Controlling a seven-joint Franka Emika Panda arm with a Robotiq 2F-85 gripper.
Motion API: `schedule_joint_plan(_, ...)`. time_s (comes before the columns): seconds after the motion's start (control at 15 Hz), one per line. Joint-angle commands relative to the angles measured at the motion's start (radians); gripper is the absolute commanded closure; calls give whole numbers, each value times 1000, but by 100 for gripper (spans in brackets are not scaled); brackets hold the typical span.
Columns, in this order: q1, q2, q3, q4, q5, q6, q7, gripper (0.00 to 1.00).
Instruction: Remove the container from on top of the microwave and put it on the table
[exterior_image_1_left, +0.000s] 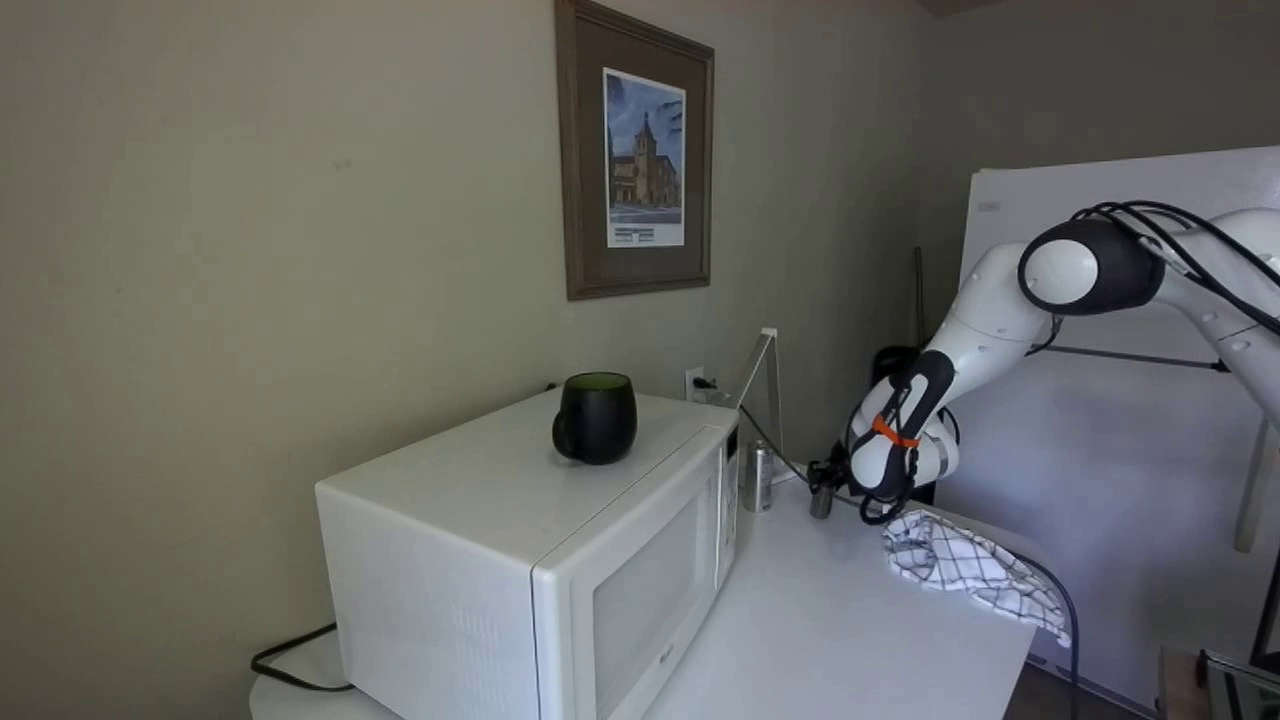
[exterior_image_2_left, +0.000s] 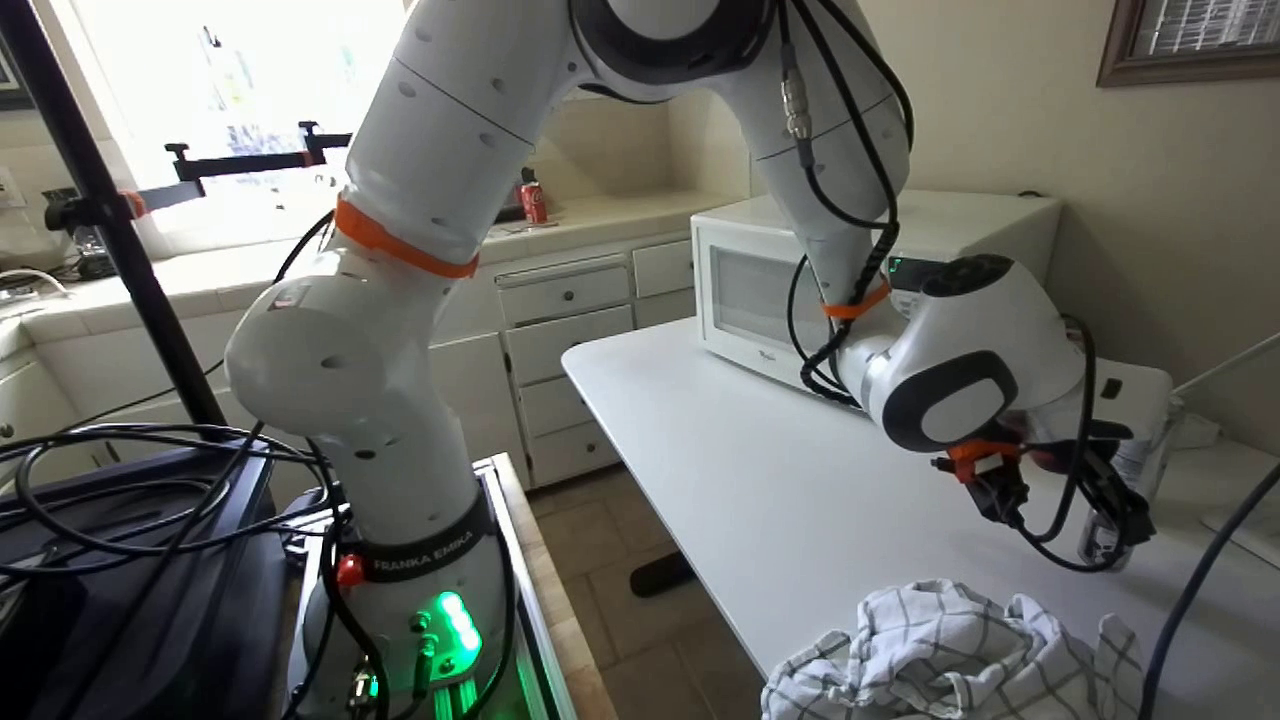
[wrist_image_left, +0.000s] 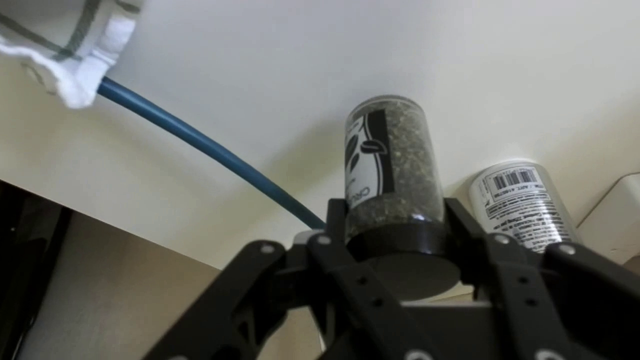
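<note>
1. In the wrist view the gripper (wrist_image_left: 397, 220) comes in from 6 o'clock, its fingers (wrist_image_left: 336, 220) grasping the jar (wrist_image_left: 400, 185), one on either side, close to the dark lid (wrist_image_left: 410, 275)
2. The jar has clear sides that show greenish flakes (wrist_image_left: 410, 135), and a black and white label (wrist_image_left: 367, 155) faces about 9 o'clock
3. In an exterior view the jar is over the table (exterior_image_1_left: 840, 620), roughly upright and apart from the microwave (exterior_image_1_left: 530, 560), which sits on the same table at 9 o'clock from it; whether the jar's base touches the table cannot be told
4. The arm (exterior_image_1_left: 990, 310) reaches in from the 3 o'clock side of an exterior view and slopes down toward the jar
5. A black mug (exterior_image_1_left: 597, 425), green inside, stands on top of the microwave, toward 10 o'clock from the jar
6. A silver can (wrist_image_left: 525, 207) stands near the jar without touching it, between 3 and 4 o'clock from it in the wrist view
7. A checked towel (exterior_image_1_left: 970, 570) lies crumpled on the table, at 4 o'clock from the jar in an exterior view
8. In the wrist view a blue cable (wrist_image_left: 215, 150) runs slantwise at 9 o'clock from the jar
9. A white fridge (exterior_image_1_left: 1110, 480) stands behind the arm, at 3 o'clock in an exterior view
</note>
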Motion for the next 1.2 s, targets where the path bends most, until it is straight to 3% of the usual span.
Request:
schedule_joint_plan(0.0, -19, 60, 32, 69, 29, 6, -28, 76)
schedule_joint_plan(0.33, -51, 77, 72, 88, 12, 2, -50, 76)
schedule_joint_plan(0.4, -53, 70, 76, 86, 11, -2, -55, 26)
schedule_joint_plan(0.53, -47, 32, 73, 62, 1, -23, -74, 20)
schedule_joint_plan(0.73, -1, -76, 17, -2, 7, -94, -109, 0)
schedule_joint_plan(0.87, 22, -198, -7, -76, 10, -215, -122, 0)
schedule_joint_plan(0.93, -2, -251, 28, -94, 1, -314, -136, 0)
schedule_joint_plan(1.0, -60, -306, 107, -119, 8, -375, -171, 0)
schedule_joint_plan(1.13, -98, -423, 176, -162, 72, -534, -258, 0)
